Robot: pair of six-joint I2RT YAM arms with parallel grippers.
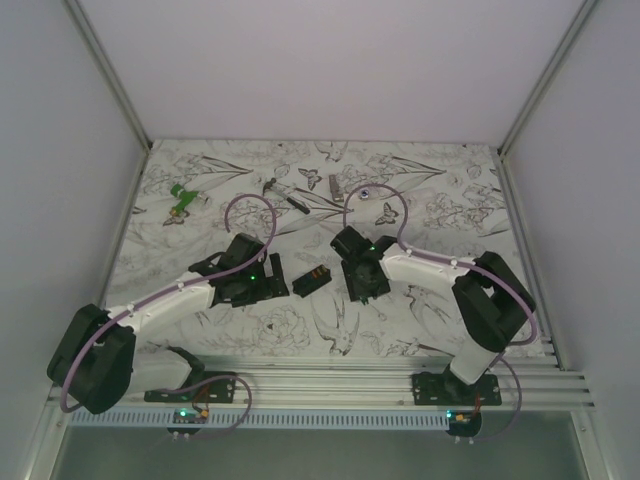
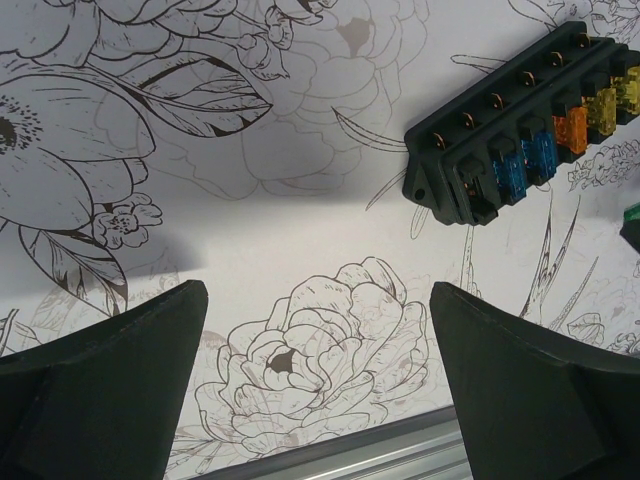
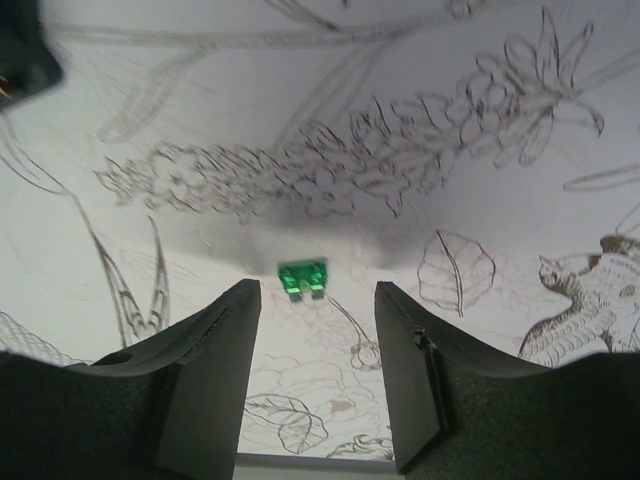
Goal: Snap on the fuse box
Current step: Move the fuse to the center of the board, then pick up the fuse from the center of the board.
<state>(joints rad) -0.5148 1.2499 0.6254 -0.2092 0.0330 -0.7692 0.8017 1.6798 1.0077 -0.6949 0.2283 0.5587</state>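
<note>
The right gripper (image 3: 318, 300) holds its two blunt, matte black fingers (image 3: 215, 380) parted, gripping nothing. In the gap at their tips lies a small translucent green blade fuse (image 3: 303, 278), flat on the cloth. It seems clear of both fingers, though the wrist view is too soft to be sure. The left gripper (image 2: 318, 295) stands spread wide, its broad, grainy black fingers (image 2: 110, 390) empty above a printed peony. The fuse box (image 2: 515, 125) is a flat black rectangular moulding with brass-coloured terminals along one edge and a row of blue, orange and yellow fuses. It lies on the table beyond the left gripper's right finger. In the top view it sits between the two grippers, touching neither. The tablecloth (image 1: 430, 180) is white, with fine line-drawn flowers and birds. Far to the left lies a bright green plastic piece (image 1: 182, 200).
</note>
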